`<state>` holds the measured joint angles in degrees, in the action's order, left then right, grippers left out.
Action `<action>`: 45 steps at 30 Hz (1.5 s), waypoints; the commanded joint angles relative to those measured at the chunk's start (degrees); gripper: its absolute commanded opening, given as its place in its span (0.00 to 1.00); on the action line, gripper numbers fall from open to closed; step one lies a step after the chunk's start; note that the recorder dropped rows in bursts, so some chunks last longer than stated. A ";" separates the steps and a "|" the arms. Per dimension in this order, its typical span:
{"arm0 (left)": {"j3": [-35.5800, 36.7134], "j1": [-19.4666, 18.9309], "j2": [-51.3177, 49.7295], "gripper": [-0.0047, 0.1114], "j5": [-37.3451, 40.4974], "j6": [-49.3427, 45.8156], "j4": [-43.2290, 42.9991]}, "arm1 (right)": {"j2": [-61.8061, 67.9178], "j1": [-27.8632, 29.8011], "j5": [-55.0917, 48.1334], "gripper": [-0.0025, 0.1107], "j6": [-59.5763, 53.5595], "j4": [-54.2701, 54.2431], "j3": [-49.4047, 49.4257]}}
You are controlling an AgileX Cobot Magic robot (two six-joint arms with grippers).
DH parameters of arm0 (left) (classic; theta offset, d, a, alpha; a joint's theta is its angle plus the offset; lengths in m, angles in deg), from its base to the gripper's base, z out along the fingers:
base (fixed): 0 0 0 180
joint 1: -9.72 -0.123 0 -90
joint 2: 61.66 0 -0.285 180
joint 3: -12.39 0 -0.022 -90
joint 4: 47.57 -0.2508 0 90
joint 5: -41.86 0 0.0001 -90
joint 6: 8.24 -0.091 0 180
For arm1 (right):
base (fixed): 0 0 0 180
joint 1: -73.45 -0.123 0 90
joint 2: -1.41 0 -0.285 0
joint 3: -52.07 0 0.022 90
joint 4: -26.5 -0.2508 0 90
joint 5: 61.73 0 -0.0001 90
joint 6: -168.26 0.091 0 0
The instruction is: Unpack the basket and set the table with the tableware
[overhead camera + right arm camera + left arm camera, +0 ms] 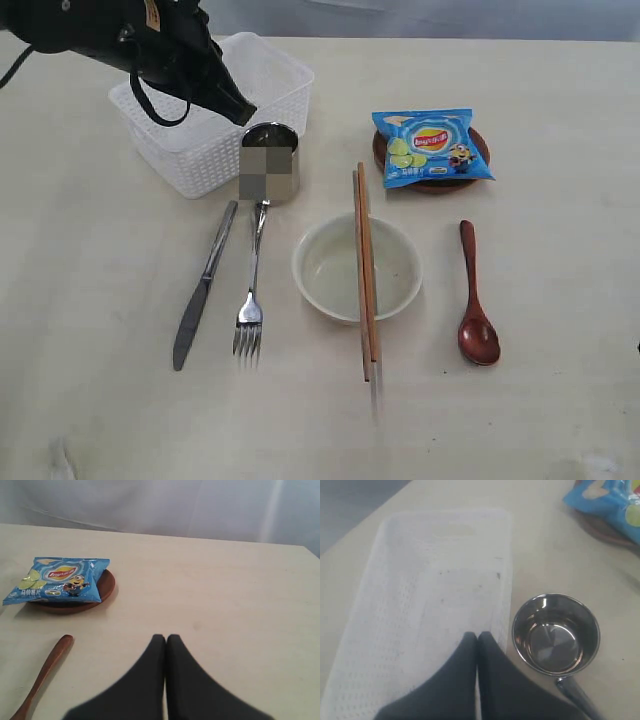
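The white lattice basket (215, 110) (430, 595) stands empty at the back left of the table (560, 260). My left gripper (243, 112) (477, 636) hangs shut and empty over its near edge, beside the steel cup (270, 162) (555, 634). In front lie the knife (203, 285), the fork (252, 285), the cream bowl (335, 268) with chopsticks (365, 272) across it, and the dark red spoon (475, 300) (42, 672). A reddish-brown plate (430, 183) (107, 587) sits behind. My right gripper (165, 637) is shut, empty, over bare table; the exterior view does not show it.
A blue chip bag (430, 147) (57, 579) lies on the reddish-brown plate. The left arm (120, 40) reaches in from the upper left above the basket. A pale wall rises behind the table's far edge in the right wrist view.
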<state>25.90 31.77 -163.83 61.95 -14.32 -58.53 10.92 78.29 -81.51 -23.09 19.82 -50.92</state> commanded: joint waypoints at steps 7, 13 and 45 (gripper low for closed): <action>0.24 -0.31 0.40 0.04 -0.51 0.15 0.69 | -0.34 0.37 -0.27 0.02 -0.36 0.45 0.21; 0.24 -0.31 0.40 0.04 -0.51 0.15 0.69 | -0.34 0.37 -0.27 0.02 -0.36 0.45 0.21; 30.50 -26.64 57.30 0.04 -5.21 24.11 2.38 | -0.34 0.37 -0.27 0.02 0.68 0.44 0.21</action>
<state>51.77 9.29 -114.11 56.84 9.23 -56.98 10.92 78.29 -81.82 -22.67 19.82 -50.92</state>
